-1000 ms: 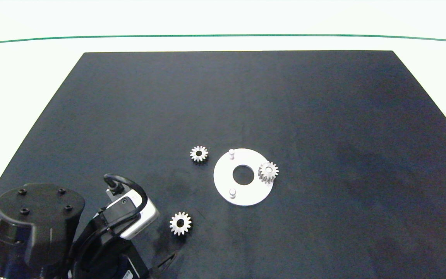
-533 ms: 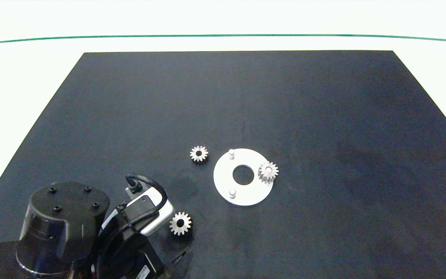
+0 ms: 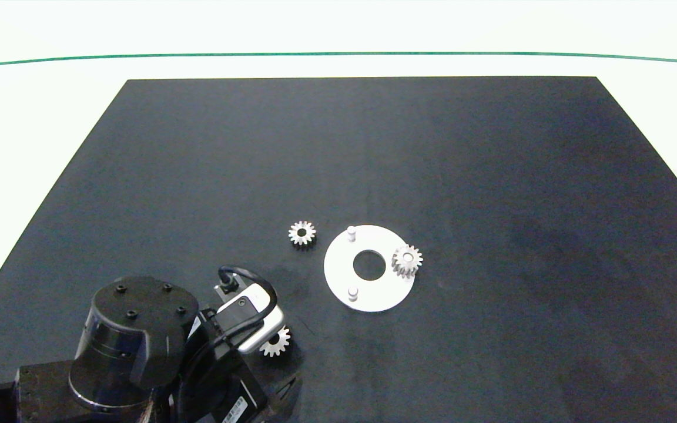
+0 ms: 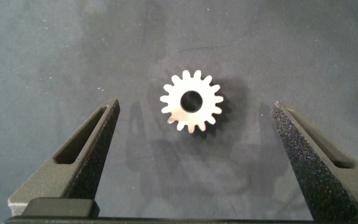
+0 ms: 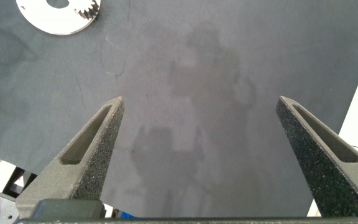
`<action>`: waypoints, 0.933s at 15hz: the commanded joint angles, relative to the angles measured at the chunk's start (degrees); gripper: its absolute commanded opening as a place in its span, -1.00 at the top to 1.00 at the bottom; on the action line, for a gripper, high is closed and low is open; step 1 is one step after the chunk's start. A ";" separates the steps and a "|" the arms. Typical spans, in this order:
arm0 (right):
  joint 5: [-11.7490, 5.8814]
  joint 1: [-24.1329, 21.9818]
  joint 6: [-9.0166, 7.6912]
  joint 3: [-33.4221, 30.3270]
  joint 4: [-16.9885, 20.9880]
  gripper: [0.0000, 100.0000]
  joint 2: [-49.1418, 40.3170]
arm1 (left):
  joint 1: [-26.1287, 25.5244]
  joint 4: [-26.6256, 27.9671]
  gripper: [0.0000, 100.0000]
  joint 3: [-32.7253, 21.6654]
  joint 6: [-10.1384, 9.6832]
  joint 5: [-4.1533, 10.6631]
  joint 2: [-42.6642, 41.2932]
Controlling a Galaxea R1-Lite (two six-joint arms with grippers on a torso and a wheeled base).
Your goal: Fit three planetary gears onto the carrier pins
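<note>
Left gripper (image 4: pixel 194 115) has advanced over nearest gear (image 4: pixel 192 101), fingers spread.

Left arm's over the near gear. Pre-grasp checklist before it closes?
1. left gripper open: ok, fingers spread wide.
2. near gear between the fingers: ok, roughly centred side to side, slightly beyond the tips.
3. Gear lying flat on the black mat: ok.
4. Gripper height over the gear: cannot tell.
5. Free carrier pins: ok, far pin and near pin bare; seated gear on the third.
6. right gripper clear: ok, open over bare mat, away from the white disc.
</note>
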 commanded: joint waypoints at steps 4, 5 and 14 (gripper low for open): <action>-0.12 0.01 -0.16 -0.14 0.15 -1.00 0.10 | -0.15 -0.18 -1.00 -0.10 0.12 0.07 1.82; -0.12 0.01 -0.16 -0.14 0.15 -1.00 0.10 | -0.59 -0.36 -1.00 -0.27 0.12 0.07 2.53; -0.12 0.01 -0.25 -0.40 0.15 -1.00 0.10 | -0.59 -2.38 -0.71 -0.36 0.38 0.07 3.84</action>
